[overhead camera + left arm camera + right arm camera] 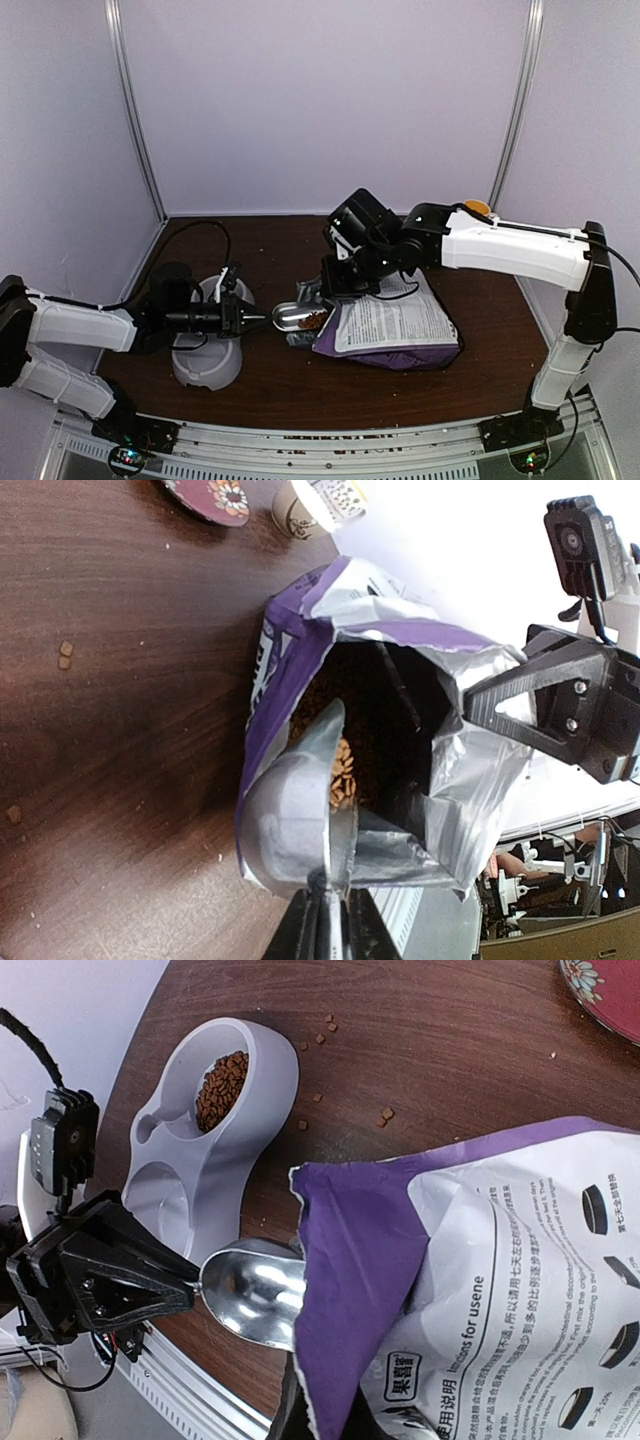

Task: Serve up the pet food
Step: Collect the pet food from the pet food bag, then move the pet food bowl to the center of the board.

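Pet food (342, 770) in scoop (285, 815), left claw (326, 925) narrow on its handle, right claw (474, 702) pinching purple bag (290, 650) edge

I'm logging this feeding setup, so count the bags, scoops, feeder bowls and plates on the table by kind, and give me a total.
purple bag: 1
metal scoop: 1
grey feeder bowl: 1
red patterned plate: 1, only partly in view
Total: 4
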